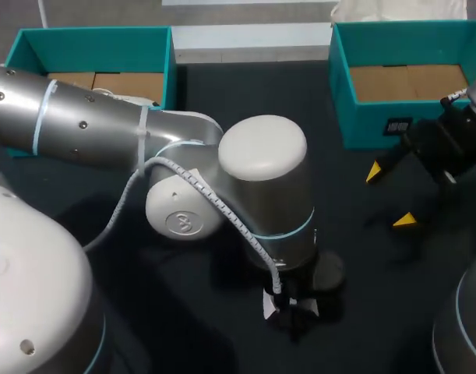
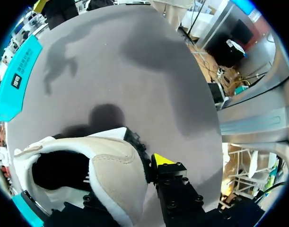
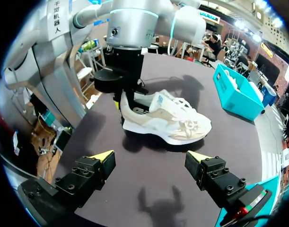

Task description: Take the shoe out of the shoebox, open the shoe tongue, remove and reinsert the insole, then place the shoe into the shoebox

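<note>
the dark table (image 1: 222, 101) carries soft shadows of both arms. the shoe (image 3: 165, 120), cream and white, stands on its sole near the table's middle, outside both boxes. the left gripper (image 3: 127, 101) comes straight down on its heel and seems to pinch the heel collar between its fingers, though one finger is hidden behind the heel. the right gripper (image 3: 151, 158) hangs over bare table, well apart from the shoe, jaws spread wide around nothing. a teal shoebox (image 1: 362, 125) sits at the far right edge, a second teal box (image 1: 89, 35) at the far left.
</note>
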### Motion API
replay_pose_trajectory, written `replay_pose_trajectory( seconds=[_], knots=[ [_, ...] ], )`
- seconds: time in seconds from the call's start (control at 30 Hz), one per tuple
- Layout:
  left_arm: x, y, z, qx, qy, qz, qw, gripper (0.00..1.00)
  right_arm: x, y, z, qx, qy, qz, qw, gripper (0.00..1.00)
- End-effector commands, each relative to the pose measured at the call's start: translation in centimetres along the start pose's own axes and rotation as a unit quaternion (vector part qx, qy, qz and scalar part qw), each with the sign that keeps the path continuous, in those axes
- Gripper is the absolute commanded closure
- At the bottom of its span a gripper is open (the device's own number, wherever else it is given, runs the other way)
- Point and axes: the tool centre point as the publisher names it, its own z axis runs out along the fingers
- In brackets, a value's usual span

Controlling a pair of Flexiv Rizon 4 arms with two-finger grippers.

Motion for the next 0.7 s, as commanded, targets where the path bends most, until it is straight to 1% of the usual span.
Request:
replay_pose_trajectory(
  seconds=[0.03, 0.1, 0.17, 0.27, 0.43, 0.5, 0.6, 0.63, 0.7],
  knots=[
    [0.0, 1.8, -7.3, -0.01, -0.002, 0.004, 1.0, 1.0, 0.0, 0.0, 0.1, 0.001, 0.0, 0.0, 1.0, 0.0],
    [-0.1, 2.1, -8.8, -0.018, -0.005, 0.011, 1.0, 1.0, 0.0, 0.0, 0.1, 0.001, 0.0, 0.0, 1.0, 0.0],
    [-0.2, 2.3, -10.2, -0.014, -0.014, 0.022, 1.0, 1.0, 0.0, 0.0, 0.1, 0.001, 0.0, 0.0, 1.0, 0.0],
    [-0.3, 2.6, -12.2, -0.022, -0.015, 0.036, 0.999, 1.0, 0.0, 0.0, 0.1, 0.001, 0.0, 0.0, 1.0, 0.0],
    [-0.4, 3.1, -15.4, -0.055, -0.002, 0.038, 0.998, 1.0, 0.0, 0.0, 0.1, 0.001, 0.0, 0.0, 1.0, 0.0],
    [-0.4, 3.3, -16.6, -0.067, -0.007, 0.037, 0.997, 1.0, 0.0, 0.0, 0.1, 0.001, 0.0, 0.0, 1.0, 0.0],
    [-0.5, 3.3, -18.0, -0.09, -0.019, 0.027, 0.995, 1.0, 0.0, 0.0, 0.1, 0.001, 0.0, 0.0, 1.0, 0.0],
    [-0.5, 3.4, -18.3, -0.097, -0.024, 0.022, 0.995, 1.0, 0.0, 0.0, 0.1, 0.001, 0.0, 0.0, 1.0, 0.0],
    [-0.5, 3.4, -18.3, -0.097, -0.024, 0.022, 0.995, 1.0, 0.0, 0.0, 0.1, 0.001, 0.0, 0.0, 1.0, 0.0]
  ],
)
